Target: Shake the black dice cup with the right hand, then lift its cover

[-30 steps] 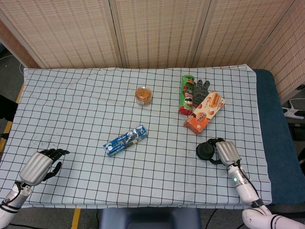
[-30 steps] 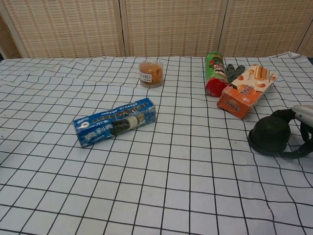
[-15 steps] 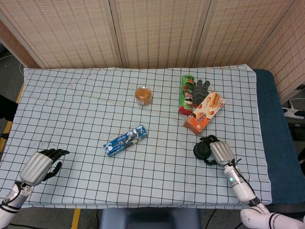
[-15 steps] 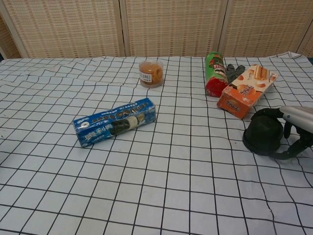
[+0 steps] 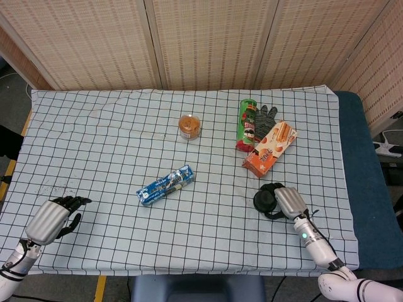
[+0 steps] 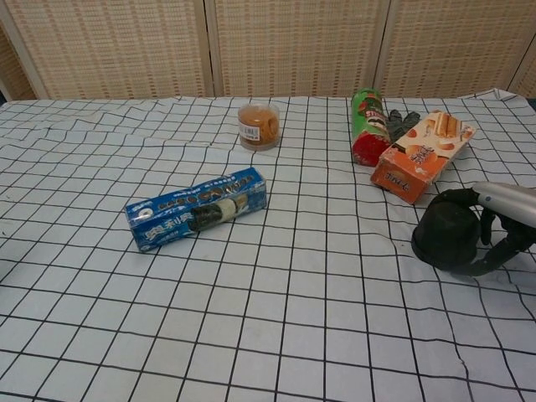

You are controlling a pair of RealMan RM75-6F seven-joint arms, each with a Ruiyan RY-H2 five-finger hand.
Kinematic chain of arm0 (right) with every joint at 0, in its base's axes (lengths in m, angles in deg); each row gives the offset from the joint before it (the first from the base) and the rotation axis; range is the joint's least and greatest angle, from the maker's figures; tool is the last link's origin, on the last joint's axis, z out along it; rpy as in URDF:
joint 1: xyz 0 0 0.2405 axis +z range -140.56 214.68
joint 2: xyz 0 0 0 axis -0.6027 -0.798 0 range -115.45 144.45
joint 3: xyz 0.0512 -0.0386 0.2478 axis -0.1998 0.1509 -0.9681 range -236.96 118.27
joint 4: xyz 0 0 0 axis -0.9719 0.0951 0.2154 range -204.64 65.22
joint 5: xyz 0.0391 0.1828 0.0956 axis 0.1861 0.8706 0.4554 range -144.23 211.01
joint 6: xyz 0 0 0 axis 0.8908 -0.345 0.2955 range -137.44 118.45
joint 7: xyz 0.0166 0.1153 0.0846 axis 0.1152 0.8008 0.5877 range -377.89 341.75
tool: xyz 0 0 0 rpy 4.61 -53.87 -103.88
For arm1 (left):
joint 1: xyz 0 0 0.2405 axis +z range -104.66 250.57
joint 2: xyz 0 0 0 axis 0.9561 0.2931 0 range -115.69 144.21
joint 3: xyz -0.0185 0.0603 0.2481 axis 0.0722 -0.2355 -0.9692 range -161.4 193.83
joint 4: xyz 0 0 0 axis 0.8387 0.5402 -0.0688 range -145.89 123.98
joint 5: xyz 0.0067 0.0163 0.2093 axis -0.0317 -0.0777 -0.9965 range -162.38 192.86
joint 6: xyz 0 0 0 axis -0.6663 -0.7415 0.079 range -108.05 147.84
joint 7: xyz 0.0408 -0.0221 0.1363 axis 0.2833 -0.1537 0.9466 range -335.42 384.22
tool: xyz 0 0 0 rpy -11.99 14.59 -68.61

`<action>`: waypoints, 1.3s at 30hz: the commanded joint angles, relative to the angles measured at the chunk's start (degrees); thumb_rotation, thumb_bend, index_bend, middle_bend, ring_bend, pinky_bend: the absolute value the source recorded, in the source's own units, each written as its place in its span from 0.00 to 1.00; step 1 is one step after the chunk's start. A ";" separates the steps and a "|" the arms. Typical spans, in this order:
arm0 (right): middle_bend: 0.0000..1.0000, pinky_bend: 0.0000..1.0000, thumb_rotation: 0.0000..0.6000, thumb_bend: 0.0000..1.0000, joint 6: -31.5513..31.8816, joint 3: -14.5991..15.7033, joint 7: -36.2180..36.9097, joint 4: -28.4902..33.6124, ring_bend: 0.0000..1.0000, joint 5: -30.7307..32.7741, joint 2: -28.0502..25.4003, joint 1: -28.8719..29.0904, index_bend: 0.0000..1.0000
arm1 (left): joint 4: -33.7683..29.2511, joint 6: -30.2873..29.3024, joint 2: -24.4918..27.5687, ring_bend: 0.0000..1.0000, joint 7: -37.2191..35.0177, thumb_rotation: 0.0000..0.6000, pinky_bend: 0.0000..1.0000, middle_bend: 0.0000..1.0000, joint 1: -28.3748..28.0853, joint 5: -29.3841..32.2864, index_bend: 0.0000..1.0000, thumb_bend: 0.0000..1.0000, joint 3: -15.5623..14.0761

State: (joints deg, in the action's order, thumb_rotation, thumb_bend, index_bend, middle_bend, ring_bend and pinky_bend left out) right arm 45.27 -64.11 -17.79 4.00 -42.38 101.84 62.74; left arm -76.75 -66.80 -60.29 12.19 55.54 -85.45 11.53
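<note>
The black dice cup (image 5: pixel 264 199) (image 6: pixel 444 234) stands on the checked cloth at the right front of the table. My right hand (image 5: pixel 286 202) (image 6: pixel 502 222) wraps around it from the right, its dark fingers curled about the cup's sides, and grips it. The cup sits low on the cloth, cover down on its base. My left hand (image 5: pixel 53 218) rests at the table's near left corner with its fingers curled in and nothing in them; the chest view does not show it.
An orange snack box (image 5: pixel 270 148) lies just behind the cup, with a green chip can (image 5: pixel 247 125) and a dark glove (image 5: pixel 266 116) beyond it. A blue biscuit pack (image 5: pixel 165 185) lies mid-table and a small clear jar (image 5: pixel 189 126) further back.
My right hand has slid the dice cup a little to the left across the cloth, keeping its hold. The left hand has not moved.
</note>
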 commanded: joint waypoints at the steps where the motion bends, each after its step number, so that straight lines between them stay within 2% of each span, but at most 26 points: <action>1: 0.46 0.65 1.00 0.21 0.05 0.10 -0.84 0.12 0.38 0.62 -0.25 -0.18 0.54 | -0.03 0.00 -0.01 0.43 -0.02 1.00 0.62 0.39 -0.02 -0.05 0.29 0.58 -0.02; 5: 0.49 0.67 1.00 0.27 1.17 0.09 -2.49 0.34 0.41 0.92 -0.55 -0.52 0.58 | 0.00 0.17 -0.06 0.43 0.23 1.00 0.62 0.39 -0.02 -0.05 0.29 0.58 -0.07; 11: 0.49 0.67 1.00 0.27 6.72 -0.17 -1.89 2.44 0.41 -2.41 -1.25 -1.50 0.58 | 0.01 0.20 -0.06 0.43 0.33 1.00 0.62 0.39 -0.06 -0.09 0.29 0.58 -0.07; 13: 0.49 0.67 1.00 0.27 9.98 -0.32 -0.31 3.78 0.41 -5.42 -1.63 -1.70 0.58 | -0.07 0.35 -0.04 0.43 0.26 1.00 0.62 0.39 -0.05 0.03 0.29 0.58 -0.09; 17: 0.49 0.67 1.00 0.27 21.60 0.07 7.98 3.01 0.41 -16.18 -1.44 -2.41 0.58 | -0.09 0.17 0.00 0.43 0.51 1.00 0.62 0.39 0.00 -0.13 0.29 0.58 -0.12; 20: 0.49 0.67 1.00 0.28 26.48 0.25 9.50 1.11 0.41 -18.75 -1.96 -3.52 0.58 | -0.23 0.26 0.06 0.43 0.33 1.00 0.62 0.39 0.01 -0.03 0.29 0.58 -0.13; 22: 0.49 0.67 1.00 0.28 26.48 0.19 8.02 1.13 0.41 -17.63 -3.11 -4.25 0.58 | -0.33 0.31 0.14 0.43 0.32 1.00 0.62 0.39 0.00 -0.01 0.29 0.58 -0.13; 25: 0.49 0.68 1.00 0.28 22.16 0.51 1.20 3.31 0.41 -12.82 -6.84 -5.39 0.58 | -0.47 0.34 0.20 0.43 0.31 1.00 0.62 0.39 0.02 0.12 0.29 0.58 -0.06; 29: 0.49 0.68 1.00 0.28 14.71 -0.50 -16.25 10.39 0.41 0.06 -12.29 -6.62 0.58 | -0.71 0.61 0.22 0.43 0.43 1.00 0.62 0.39 -0.07 0.20 0.29 0.58 -0.03; 31: 0.49 0.69 1.00 0.28 13.95 -1.43 -24.71 13.77 0.41 6.19 -13.50 -6.86 0.58 | -0.71 0.84 0.17 0.43 0.71 1.00 0.62 0.39 -0.13 0.14 0.29 0.58 -0.11; 34: 0.49 0.69 1.00 0.28 16.20 -2.84 -35.39 17.37 0.41 12.69 -13.17 -6.71 0.58 | -1.06 1.38 0.25 0.43 0.98 1.00 0.62 0.39 -0.22 0.22 0.29 0.58 -0.23; 35: 0.49 0.69 1.00 0.28 17.26 -3.18 -37.11 17.89 0.41 13.22 -12.46 -6.53 0.58 | -1.18 1.42 0.32 0.43 1.01 1.00 0.62 0.39 -0.25 0.17 0.29 0.58 -0.27; 37: 0.49 0.69 1.00 0.28 17.95 -3.24 -36.08 17.85 0.41 11.57 -11.40 -6.21 0.58 | -1.14 1.35 0.35 0.43 1.06 1.00 0.62 0.39 -0.22 0.14 0.29 0.58 -0.27; 39: 0.49 0.69 1.00 0.28 17.67 -2.60 -29.31 16.87 0.41 5.97 -10.58 -5.75 0.58 | -1.02 1.47 0.37 0.43 0.93 1.00 0.62 0.39 -0.20 0.36 0.29 0.58 -0.20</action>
State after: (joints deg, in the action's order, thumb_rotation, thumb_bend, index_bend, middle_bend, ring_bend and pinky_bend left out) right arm 63.51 -65.91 -52.35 18.09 -34.60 91.29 56.89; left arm -77.79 -65.37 -59.94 13.18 55.33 -85.15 11.30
